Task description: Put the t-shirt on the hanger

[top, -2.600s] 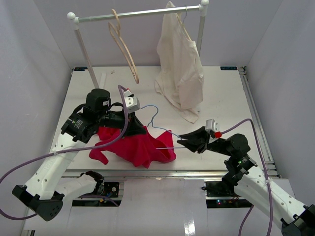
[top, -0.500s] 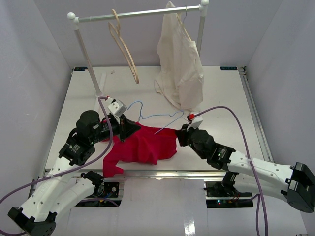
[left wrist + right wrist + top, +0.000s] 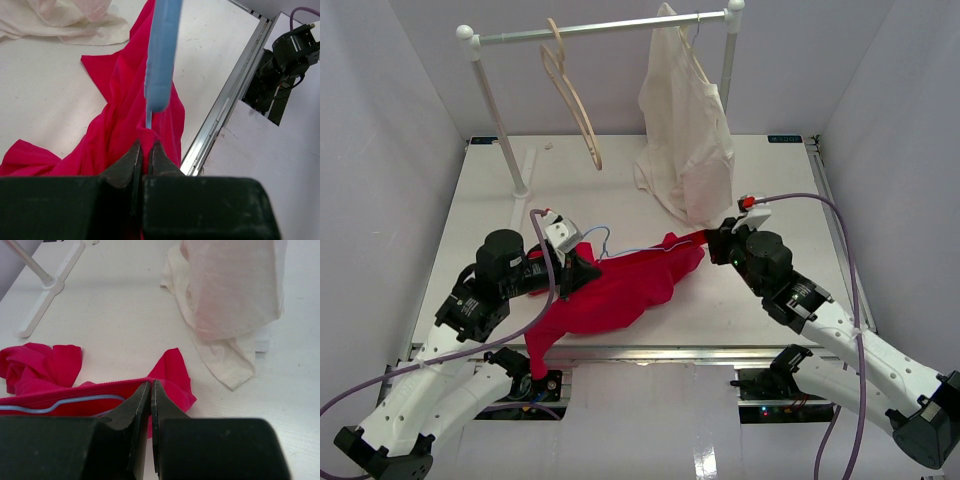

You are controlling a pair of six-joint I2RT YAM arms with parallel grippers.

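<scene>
Seen from above, the crimson-red cloth t-shirt (image 3: 620,290) now lies drawn into a long band across the white table (image 3: 770,180). Half a second ago it sat bunched, with the thin light-blue wire hanger (image 3: 608,238) bare above it. The right gripper (image 3: 712,240) has swung out towards the hanging cream-white garment (image 3: 685,140), the left gripper (image 3: 582,268) has barely shifted, and the hanger's hook end and a long stretch of its wire show. We judge that the wire now runs inside the shirt, so the threading is well along though the shoulders are not yet seated. At the left wrist, the left gripper (image 3: 146,150) is closed tight where the blue wire (image 3: 161,60) meets a fold of red cloth (image 3: 125,100), and appears to pinch both. At the right wrist, the right gripper (image 3: 151,385) is clamped on the shirt's taut upper edge (image 3: 100,389), with the wire (image 3: 75,402) just beneath it. We cannot tell whether the wire is caught there too.
</scene>
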